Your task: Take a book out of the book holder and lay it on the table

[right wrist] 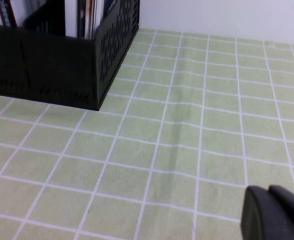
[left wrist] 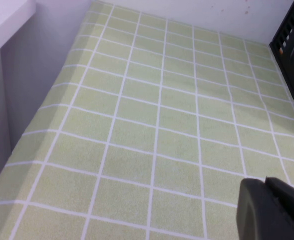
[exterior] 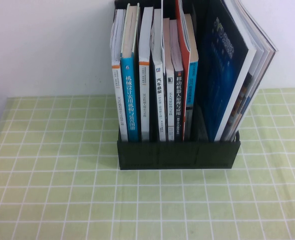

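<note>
The book (exterior: 236, 75) stood leaning in the rightmost slot of the book holder (exterior: 179, 154) on the green-gridded surface (exterior: 62, 200), nothing yet lifted. The right hand (right wrist: 276, 212) hung closed and empty over bare cloth near the rack's corner; the left hand (left wrist: 274, 207) hovered well off, its state unclear. Lifting straight up should clear the dividers. Only the high and right wrist views showed the books.

You see the book (exterior: 237, 70), a large thin magazine, leaning upright in the right end compartment of the black book holder (exterior: 179, 155), which stands at the green-gridded worktop's (exterior: 62, 200) far edge.
</note>
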`<action>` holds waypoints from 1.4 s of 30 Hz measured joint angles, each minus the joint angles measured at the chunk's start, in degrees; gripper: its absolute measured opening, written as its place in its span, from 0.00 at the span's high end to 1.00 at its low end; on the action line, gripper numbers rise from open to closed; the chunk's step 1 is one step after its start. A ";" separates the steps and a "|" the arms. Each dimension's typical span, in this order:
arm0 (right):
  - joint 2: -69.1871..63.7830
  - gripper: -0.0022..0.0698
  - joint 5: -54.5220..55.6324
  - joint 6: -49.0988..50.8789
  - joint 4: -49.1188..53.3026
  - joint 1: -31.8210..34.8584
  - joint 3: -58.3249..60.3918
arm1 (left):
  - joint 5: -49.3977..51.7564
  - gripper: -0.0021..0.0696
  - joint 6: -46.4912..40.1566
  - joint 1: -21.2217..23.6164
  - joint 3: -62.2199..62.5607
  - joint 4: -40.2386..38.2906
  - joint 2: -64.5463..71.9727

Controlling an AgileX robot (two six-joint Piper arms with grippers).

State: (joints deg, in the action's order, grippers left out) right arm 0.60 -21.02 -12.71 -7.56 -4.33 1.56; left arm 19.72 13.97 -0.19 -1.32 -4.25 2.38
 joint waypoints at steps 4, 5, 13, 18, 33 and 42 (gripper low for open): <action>0.00 0.97 0.00 -0.45 0.00 0.00 0.00 | 0.00 0.97 0.00 0.00 0.00 -0.10 0.00; 0.00 0.97 0.00 -0.43 0.00 0.00 0.00 | 0.00 0.97 0.00 0.00 0.00 -0.10 0.00; 0.00 0.97 0.00 -0.56 0.00 0.00 0.00 | 0.00 0.97 0.00 0.00 0.00 -0.10 0.00; 0.00 0.97 0.00 -0.60 0.00 0.00 0.00 | 0.00 0.97 -0.16 0.00 0.00 -0.10 0.00; 0.00 0.97 0.00 -0.69 -0.11 0.00 0.00 | 0.00 0.98 -0.16 0.00 0.00 -0.10 0.00; 0.00 0.97 0.62 -0.82 1.19 0.00 0.00 | 0.00 0.98 0.04 0.00 0.00 -0.10 0.00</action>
State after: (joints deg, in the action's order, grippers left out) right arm 0.60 -20.41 -13.52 -6.37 -4.33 1.56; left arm 19.72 14.01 -0.19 -1.32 -4.35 2.38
